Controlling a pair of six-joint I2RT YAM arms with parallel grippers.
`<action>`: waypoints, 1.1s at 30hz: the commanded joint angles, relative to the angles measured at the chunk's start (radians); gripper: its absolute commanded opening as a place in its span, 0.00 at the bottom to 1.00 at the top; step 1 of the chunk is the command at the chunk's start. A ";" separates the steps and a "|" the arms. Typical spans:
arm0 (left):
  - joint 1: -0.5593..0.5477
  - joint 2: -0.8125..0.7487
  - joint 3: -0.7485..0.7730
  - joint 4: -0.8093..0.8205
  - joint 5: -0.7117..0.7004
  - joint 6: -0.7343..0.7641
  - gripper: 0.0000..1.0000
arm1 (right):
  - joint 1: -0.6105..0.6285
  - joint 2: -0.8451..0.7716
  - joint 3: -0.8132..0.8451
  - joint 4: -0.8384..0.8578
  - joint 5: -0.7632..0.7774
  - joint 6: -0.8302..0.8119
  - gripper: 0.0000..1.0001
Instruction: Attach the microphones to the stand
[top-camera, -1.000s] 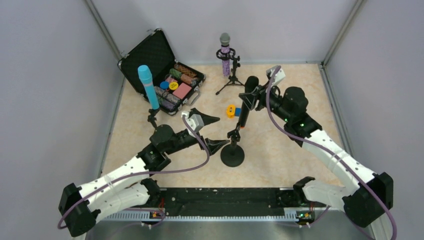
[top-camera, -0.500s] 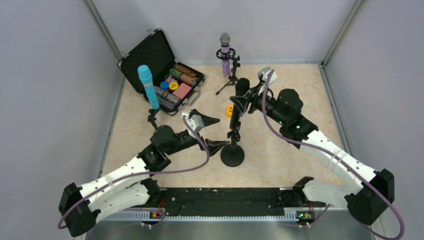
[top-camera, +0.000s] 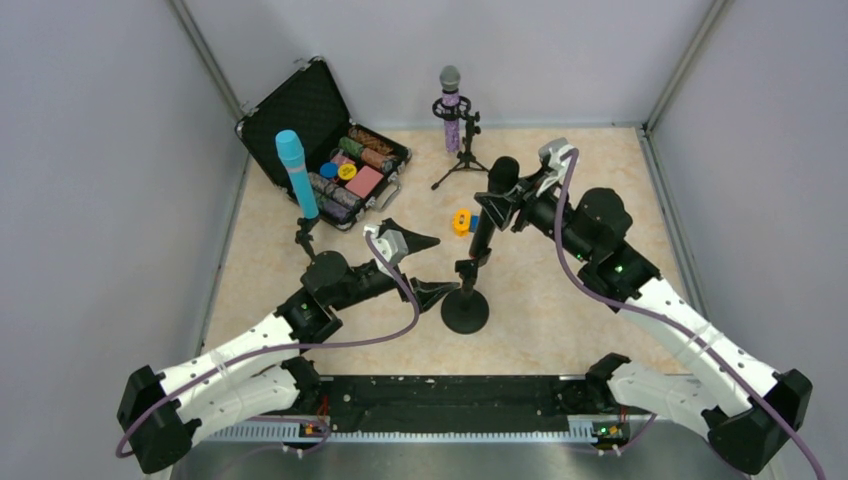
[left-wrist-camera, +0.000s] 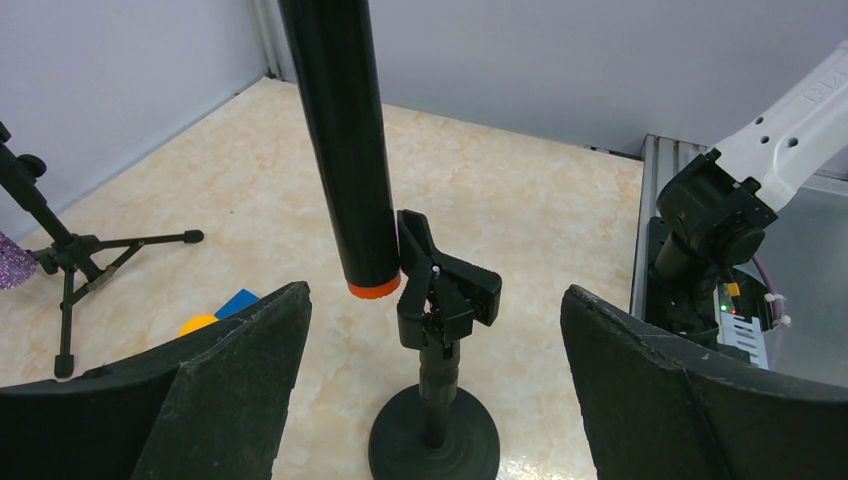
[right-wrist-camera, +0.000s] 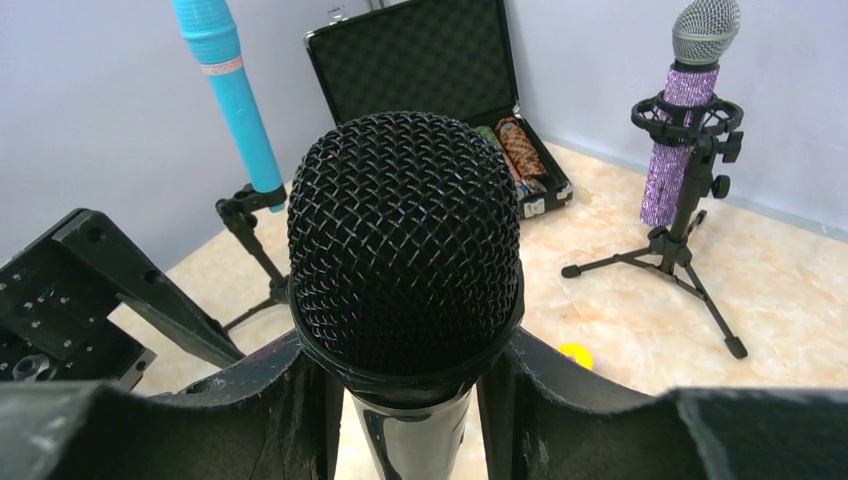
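My right gripper (top-camera: 497, 203) is shut on the black microphone (top-camera: 489, 210) just below its mesh head (right-wrist-camera: 405, 240). The mic hangs nearly upright; its orange end (left-wrist-camera: 373, 290) sits beside the clip (left-wrist-camera: 440, 290) of the round-base stand (top-camera: 465, 310), touching or almost touching it. My left gripper (top-camera: 425, 265) is open and empty, its fingers (left-wrist-camera: 230, 390) either side of that stand, not touching. The light-blue microphone (top-camera: 296, 172) stands in its stand at the left. The glittery purple microphone (top-camera: 451, 108) sits in a tripod stand at the back.
An open black case (top-camera: 325, 140) with coloured items lies at the back left. A small yellow-and-blue object (top-camera: 463, 221) lies on the floor behind the round-base stand. Grey walls close in the table on three sides.
The right gripper carried the black microphone left, then back right; its lower end stays by the stand clip. The left arm has not moved.
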 joint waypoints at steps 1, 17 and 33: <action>-0.002 0.002 0.003 0.041 0.002 0.003 0.99 | 0.009 -0.051 0.008 0.005 -0.006 0.001 0.00; -0.002 0.055 0.053 -0.025 0.030 0.072 0.99 | 0.009 -0.130 0.006 -0.093 0.122 -0.003 0.00; 0.000 0.184 0.116 -0.005 0.100 0.187 0.99 | 0.009 -0.236 -0.029 -0.190 0.181 -0.091 0.00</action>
